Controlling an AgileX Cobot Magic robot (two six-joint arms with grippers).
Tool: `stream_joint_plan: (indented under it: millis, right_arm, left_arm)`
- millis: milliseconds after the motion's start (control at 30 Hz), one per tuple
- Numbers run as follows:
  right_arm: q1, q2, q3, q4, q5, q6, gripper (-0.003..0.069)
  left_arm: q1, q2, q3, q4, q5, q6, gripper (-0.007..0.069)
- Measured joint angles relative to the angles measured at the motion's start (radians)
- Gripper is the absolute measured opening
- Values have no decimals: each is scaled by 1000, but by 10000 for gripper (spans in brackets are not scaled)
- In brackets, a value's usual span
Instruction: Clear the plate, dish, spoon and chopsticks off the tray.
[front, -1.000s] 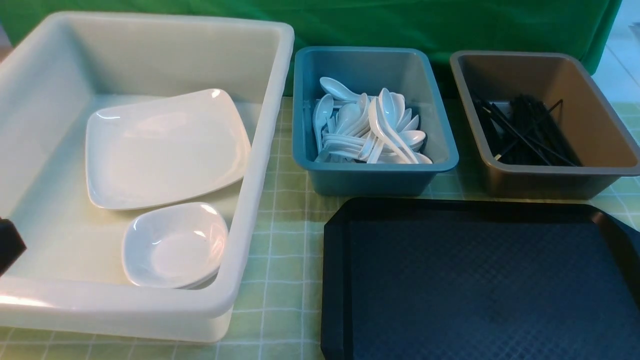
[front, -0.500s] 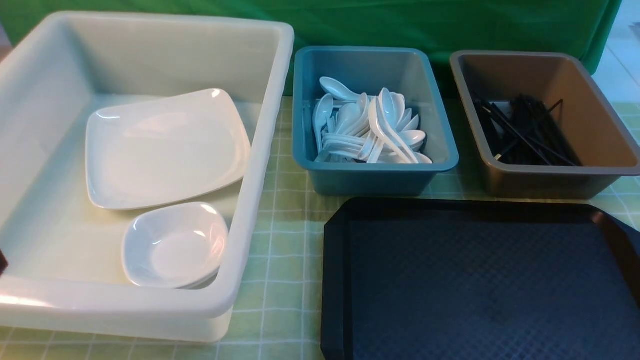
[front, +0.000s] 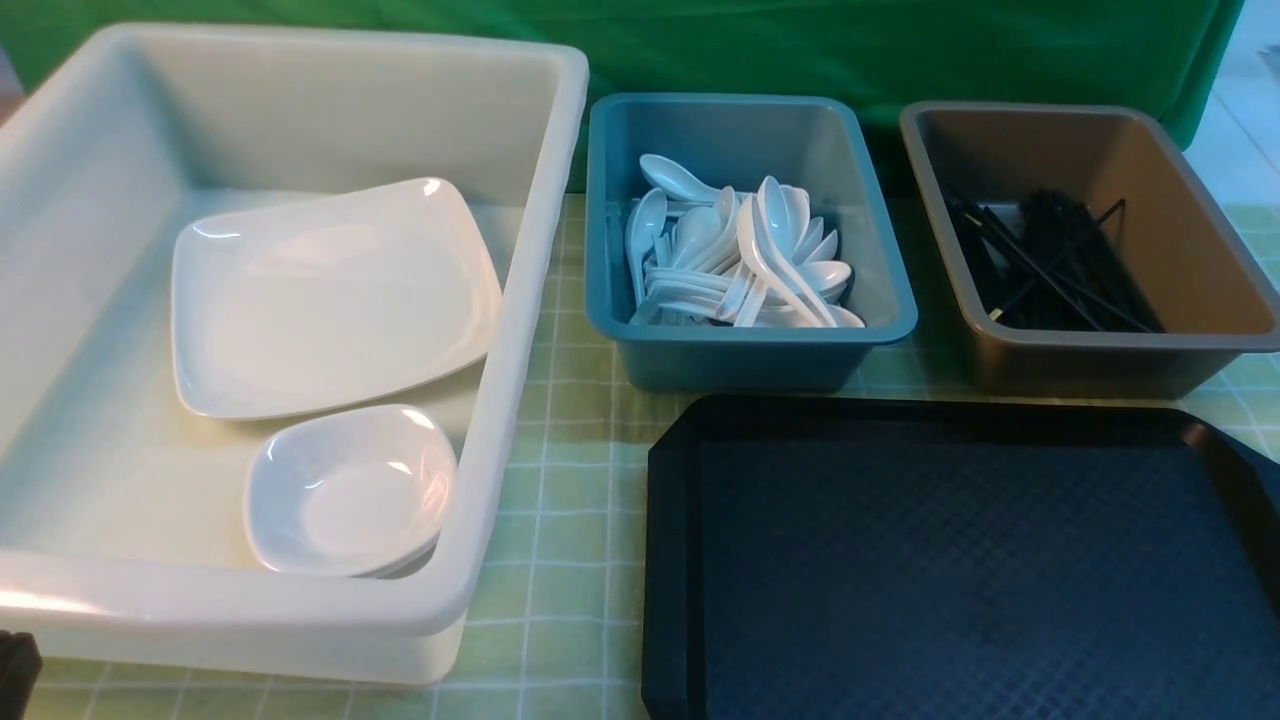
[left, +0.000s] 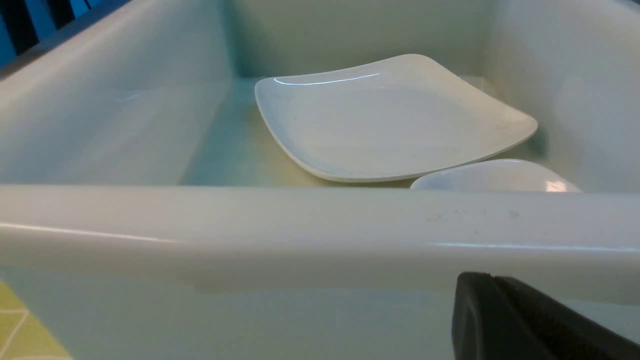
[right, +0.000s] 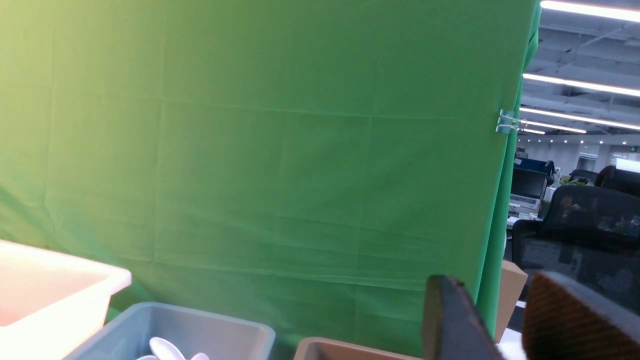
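Only the left arm has shifted: the dark shape that showed at the front view's left edge, beside the white tub (front: 520, 300), has dropped to the bottom left corner, and nothing else in the scene has changed.

The tray (front: 680, 560) lies bare on the green-checked tabletop (front: 560, 480), so the clearing looks finished. The plate (front: 330, 300) rests flat in the white tub with the small dish (front: 345, 490) just in front of it, tucked against the tub's near right corner. White soup spoons (front: 740, 260) are heaped in the blue bin (front: 750, 350), and black chopsticks (front: 1050, 260) lie jumbled in the brown bin (front: 1100, 350); which spoon or pair came from the tray cannot be told.

The left gripper (left: 520, 320) sits low outside the tub's near wall, its jaws pressed together and holding nothing. The right gripper (right: 500, 320) is raised and faces the green backdrop (right: 275, 150); a clear gap shows between its two fingers, with nothing in it.

What remains appears to be the retreat to rest. Doing it well likely means drawing the left gripper back and away from the tub wall without brushing it, since a nudge could jolt the stacked crockery. The right arm should probably stay above the bins' rims as it pulls back, clear of the brown bin ahead of it and lower down.
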Motion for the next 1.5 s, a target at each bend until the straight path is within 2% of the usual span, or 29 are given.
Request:
stream_joint_plan:
  millis: [867, 1000, 1167, 1367, 1500]
  right_arm:
    - [0, -6, 0, 0, 2, -1, 239]
    - [-27, -36, 6, 0, 56, -7, 239]
    - [-137, -49, 143, 0, 122, -50, 239]
    - [-161, -143, 380, -2, 140, -140, 239]
    - [-161, -178, 447, 5, 194, -115, 239]
  left_arm:
    - [0, -1, 0, 3, 1, 0, -16]
    - [0, -1, 0, 3, 1, 0, -16]
    - [0, -1, 0, 3, 1, 0, -15]
    - [0, -1, 0, 3, 1, 0, -14]
    - [0, -2, 1, 4, 0, 0, -13]
